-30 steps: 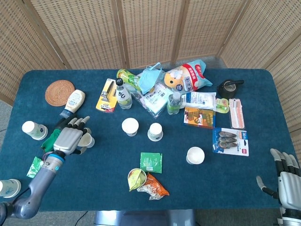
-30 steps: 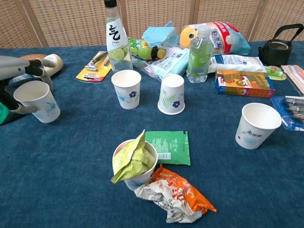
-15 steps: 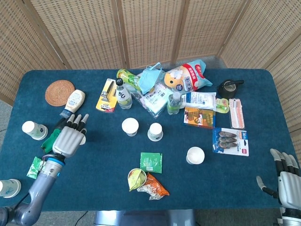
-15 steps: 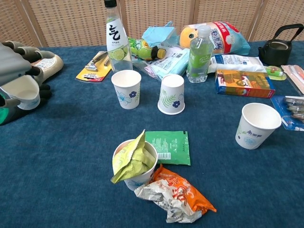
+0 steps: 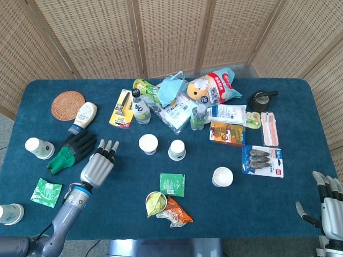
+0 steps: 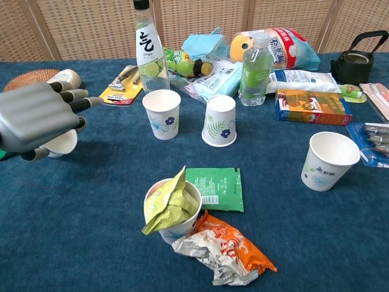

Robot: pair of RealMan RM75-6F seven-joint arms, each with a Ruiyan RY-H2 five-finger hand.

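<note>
Paper cup (image 6: 62,142): where is it at this entry? (N.)

In my left hand (image 6: 37,117), off the table (image 5: 134,214). The chest view shows its white rim and a bit of wall under my palm. The head view hides it entirely beneath the back of the hand. (Me)

Grip state? (N.)

Fingers (image 6: 78,104) run forward over the top of the cup and are wrapped only loosely, with the thumb tucked low on the near side. I'd log it as held, but not a firm clamp. The cup looks tipped, mouth towards the camera. (Me)

Step in hand, as you judge it? (N.)

Carry phase. The cup is up and in transit over the left part of the table. The glove (image 5: 72,150) lies just to my left, and the full cup (image 6: 173,210) (the one stuffed with wrappers) is well off to my right and nearer the front edge. (Me)

What does a next move call for? (N.)

My judgement only: level the cup before anything else, since a tilted paper wall buckles under a squeeze. Keep the pressure light. Any travel rightwards needs height to pass the two standing cups (image 6: 161,114). (Me)

Arm pose? (N.)

The left forearm rises from the lower left corner of the head view, wrist straight, back of the hand up, fingers pointing away from me. The right hand (image 5: 327,201) sits at the table's front right corner, fingers spread, holding nothing, well apart from everything. (Me)
</note>
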